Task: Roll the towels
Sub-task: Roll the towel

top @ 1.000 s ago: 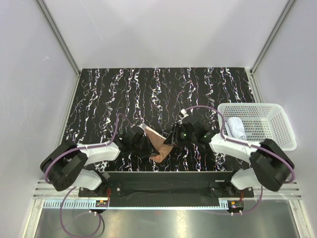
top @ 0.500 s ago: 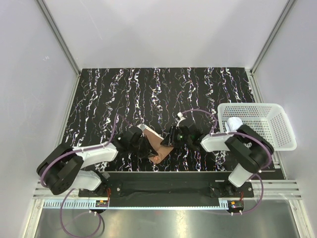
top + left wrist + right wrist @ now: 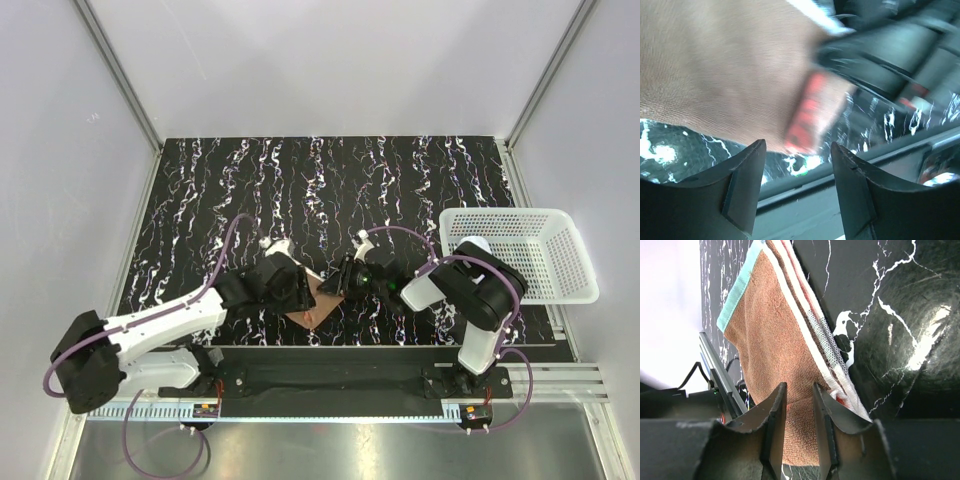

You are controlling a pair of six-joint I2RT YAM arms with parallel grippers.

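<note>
The orange towel [image 3: 313, 302] lies crumpled near the table's front edge, between my two grippers, brownish reverse up. In the right wrist view the towel [image 3: 775, 335] shows its brown reverse, a teal hem and white printed edge. My right gripper [image 3: 797, 387] is pinched on a fold of it from the right side [image 3: 345, 282]. My left gripper [image 3: 293, 290] sits at the towel's left edge. Its jaws [image 3: 797, 150] stand open and hold nothing, with the blurred towel [image 3: 725, 75] just beyond its fingertips.
A white perforated basket [image 3: 560, 270] stands at the right edge of the black marbled table [image 3: 300, 180], partly behind the right arm. The black base rail [image 3: 340, 362] runs just in front of the towel. White walls close in on both sides.
My left gripper has opened and let go of the towel, and the left arm has risen a little. The right arm has folded in closer, still pinching the towel.
</note>
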